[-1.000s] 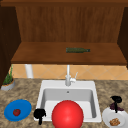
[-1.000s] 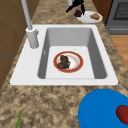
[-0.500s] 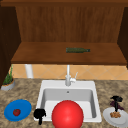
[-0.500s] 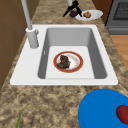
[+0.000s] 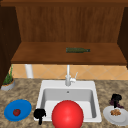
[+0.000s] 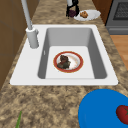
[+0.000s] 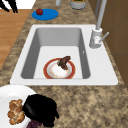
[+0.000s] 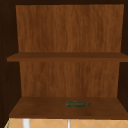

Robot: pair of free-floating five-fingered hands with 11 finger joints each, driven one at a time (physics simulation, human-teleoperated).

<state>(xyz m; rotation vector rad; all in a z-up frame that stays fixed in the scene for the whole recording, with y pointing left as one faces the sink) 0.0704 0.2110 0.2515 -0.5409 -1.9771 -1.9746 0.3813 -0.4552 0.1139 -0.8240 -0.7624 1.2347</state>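
My right hand [image 5: 116, 98] hangs just over the purple thing [image 5: 114, 102] at the white plate's [image 5: 112, 119] back rim, beside the bun [image 5: 115, 112]; the fingers curl down around it, as the right side view [image 7: 40, 108] suggests. To do this well, I judge I should close evenly and lift straight up, clear of the bun. My left hand [image 5: 39, 114] idles between the blue plate [image 5: 11, 117] and the sink [image 5: 42, 87], fingers curled on nothing.
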